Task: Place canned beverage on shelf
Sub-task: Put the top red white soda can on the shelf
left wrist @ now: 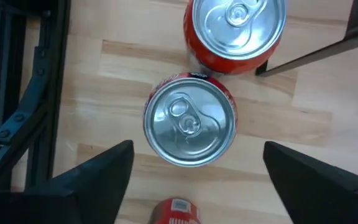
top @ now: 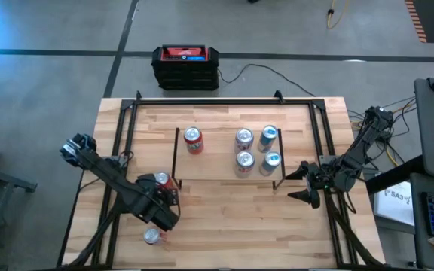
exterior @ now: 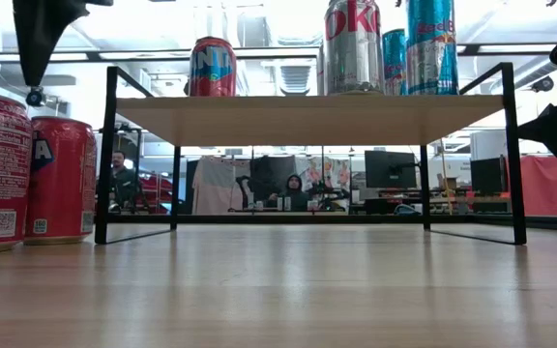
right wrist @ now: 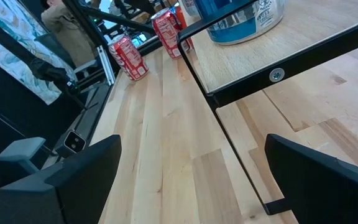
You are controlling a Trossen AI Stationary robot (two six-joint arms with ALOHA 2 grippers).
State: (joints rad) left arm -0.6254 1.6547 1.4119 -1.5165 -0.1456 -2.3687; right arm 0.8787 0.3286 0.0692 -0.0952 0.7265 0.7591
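The left arm reaches in from the left edge of the counter, running diagonally toward the near middle, with its wrist bent so that it faces straight down. The left end effector (top: 159,202) hangs low over the near-left part of the counter, its two dark fingers (left wrist: 104,171) spread wide apart, gripping nothing. The right arm comes in from the far right edge and angles toward the near middle. The right end effector (top: 301,184) sits low at the right side of the counter, pointing left, its fingers (right wrist: 86,165) wide apart and empty.
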